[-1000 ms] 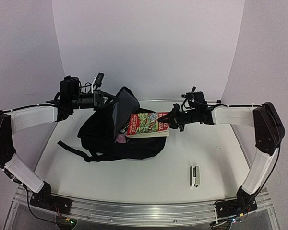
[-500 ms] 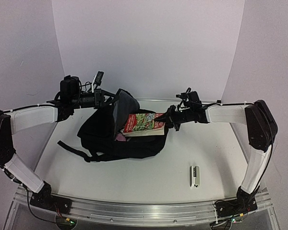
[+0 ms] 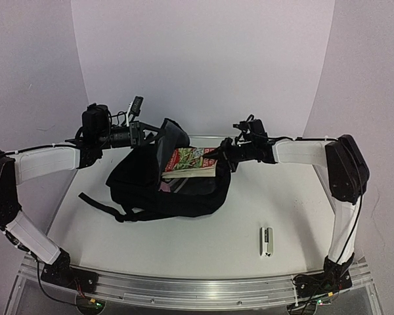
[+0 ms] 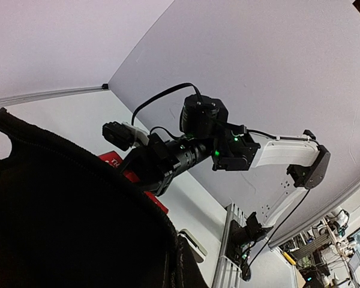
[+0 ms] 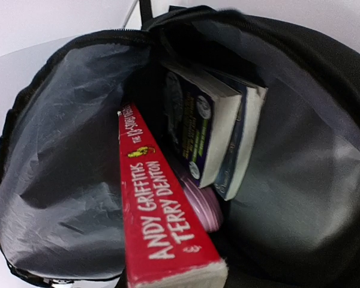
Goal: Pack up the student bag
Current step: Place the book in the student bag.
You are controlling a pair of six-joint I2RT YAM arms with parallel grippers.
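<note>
The black student bag (image 3: 184, 197) lies on the table left of the middle, its mouth facing right. My left gripper (image 3: 151, 136) is shut on the bag's upper flap (image 3: 172, 136) and holds it up; black fabric (image 4: 60, 228) hides its fingers in the left wrist view. My right gripper (image 3: 222, 157) is shut on the right end of a red book (image 3: 190, 163), which lies partly inside the mouth. In the right wrist view the red spine (image 5: 162, 222) lies against the grey lining (image 5: 60, 174), beside two standing books (image 5: 210, 132) and a pink pencil case (image 5: 204, 204).
A small white object (image 3: 267, 241) lies on the table at the front right; it also shows in the left wrist view (image 4: 195, 240). A black shoulder strap (image 3: 98, 203) trails left from the bag. White walls close the back and sides.
My right gripper has moved left with the red book, sliding it further into the bag's mouth. My left gripper still holds the flap up in the same place.
</note>
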